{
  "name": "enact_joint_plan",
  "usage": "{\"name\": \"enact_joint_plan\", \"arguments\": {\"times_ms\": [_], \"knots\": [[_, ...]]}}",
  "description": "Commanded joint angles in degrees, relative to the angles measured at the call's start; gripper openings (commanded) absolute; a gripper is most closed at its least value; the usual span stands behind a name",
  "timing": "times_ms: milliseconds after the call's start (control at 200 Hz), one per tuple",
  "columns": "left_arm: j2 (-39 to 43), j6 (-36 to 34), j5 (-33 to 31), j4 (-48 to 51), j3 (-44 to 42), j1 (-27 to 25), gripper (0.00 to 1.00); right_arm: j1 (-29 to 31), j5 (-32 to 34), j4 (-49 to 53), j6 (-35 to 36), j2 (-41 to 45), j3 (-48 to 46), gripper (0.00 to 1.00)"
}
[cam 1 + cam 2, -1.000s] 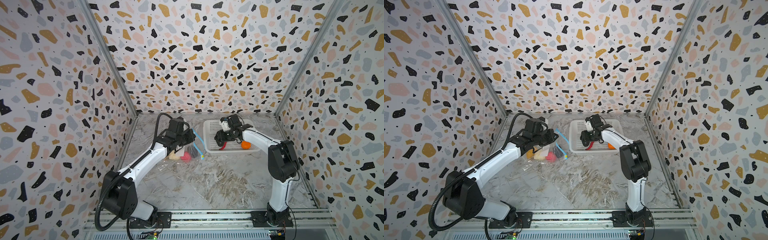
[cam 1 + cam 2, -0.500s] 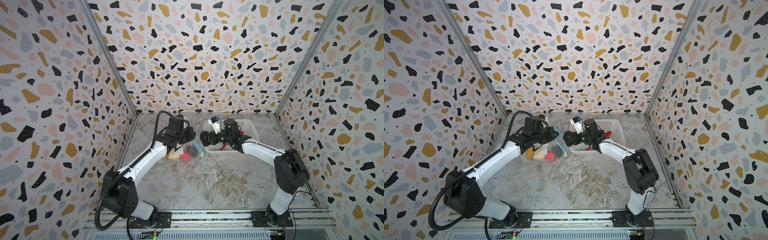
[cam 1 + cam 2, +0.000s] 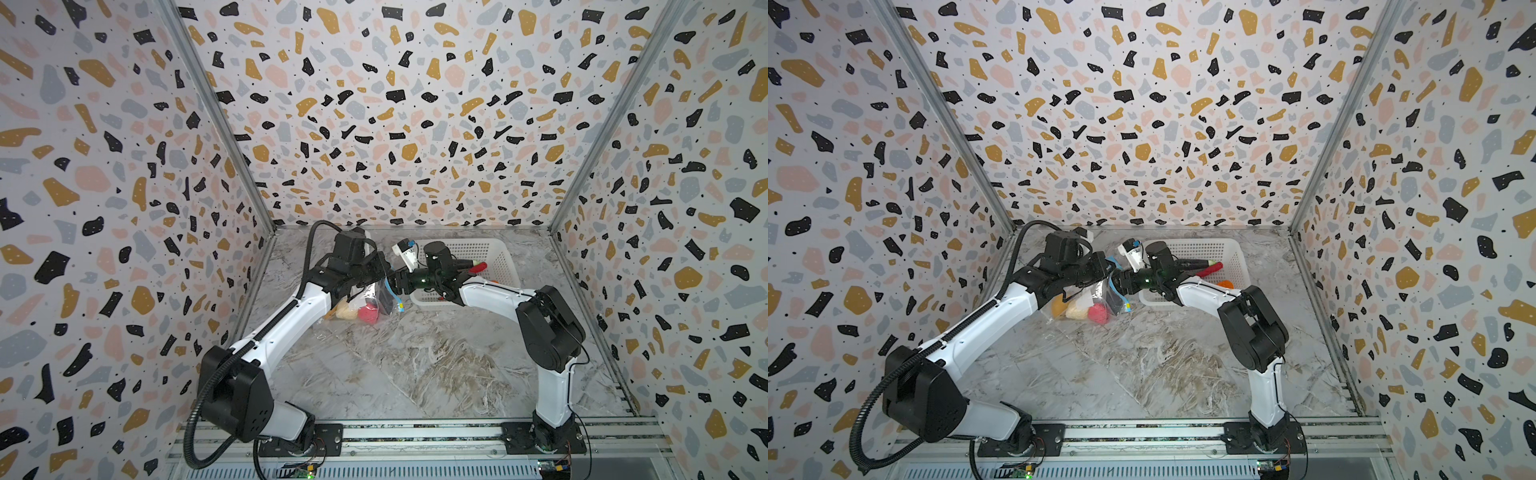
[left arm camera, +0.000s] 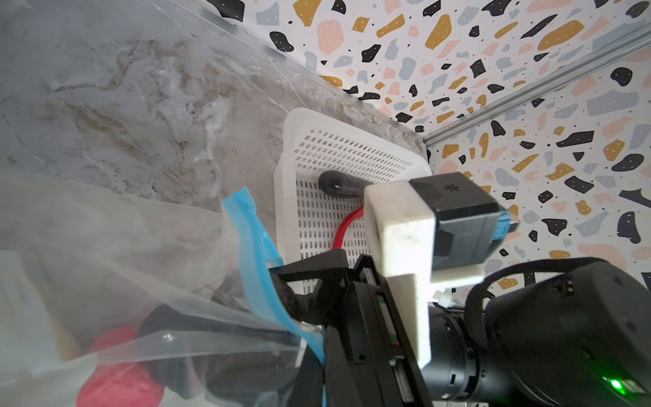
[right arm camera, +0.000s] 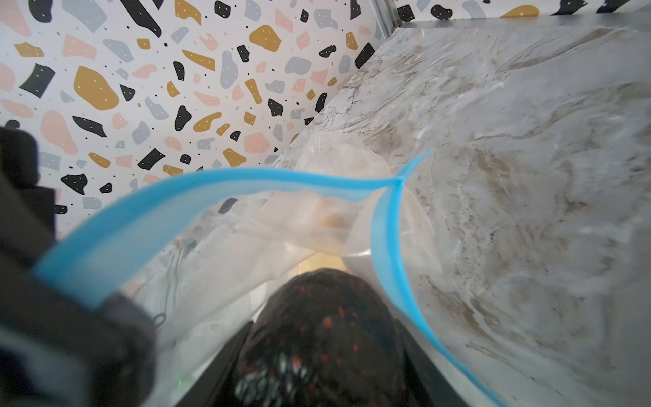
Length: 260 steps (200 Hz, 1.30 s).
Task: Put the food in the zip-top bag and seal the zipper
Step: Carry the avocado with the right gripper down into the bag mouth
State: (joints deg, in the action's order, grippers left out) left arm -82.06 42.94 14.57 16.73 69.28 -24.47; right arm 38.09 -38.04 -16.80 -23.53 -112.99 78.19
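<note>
The right gripper (image 3: 398, 281) had its jaws clamped on a dark speckled avocado (image 5: 317, 327), right at the mouth of the zip-top bag (image 3: 365, 297). The left gripper (image 3: 381, 271), jaws pinched together on the blue zipper (image 5: 225, 183), held that mouth raised and gaping. A red ball (image 3: 368, 313) and a cream ball (image 3: 345, 311) lay inside the bag. A red chili (image 3: 478, 267) and an eggplant (image 4: 340, 185) lay in the white basket (image 3: 498, 257). This looked like the loading step. The next move probably called for carrying the avocado deeper, past the zipper, before letting go.
</note>
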Motion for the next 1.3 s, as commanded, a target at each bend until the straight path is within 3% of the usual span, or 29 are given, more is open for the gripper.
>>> {"name": "enact_joint_plan", "arguments": {"times_ms": [0, 526, 756, 921, 1151, 1296], "knots": [[2.37, 0.73, 1.58, -1.9, 0.45, 0.2, 0.0, 0.63, -2.02, -2.22, -1.48, -0.52, 2.79, 0.52], [2.98, 1.43, 2.13, -3.11, -0.62, -0.39, 0.0, 2.56, -6.66, -6.66, -6.72, -6.46, 6.64, 0.57], [3.27, 1.42, 2.08, -3.06, -0.83, -0.42, 0.0, 3.13, -6.98, -5.67, -7.08, -8.65, 8.47, 0.66], [3.33, 1.34, 2.04, -3.15, -1.25, -0.43, 0.0, 3.13, -6.08, -4.96, -6.54, -7.88, 7.94, 0.72], [3.33, 1.14, 2.05, -3.37, -1.49, -0.42, 0.0, 3.16, -5.33, -3.69, -6.03, -5.42, 6.09, 0.73], [3.13, 0.75, 1.43, -3.44, -2.1, -0.42, 0.0, 2.64, 0.19, 6.05, -2.69, 1.68, 3.66, 0.73]]}}
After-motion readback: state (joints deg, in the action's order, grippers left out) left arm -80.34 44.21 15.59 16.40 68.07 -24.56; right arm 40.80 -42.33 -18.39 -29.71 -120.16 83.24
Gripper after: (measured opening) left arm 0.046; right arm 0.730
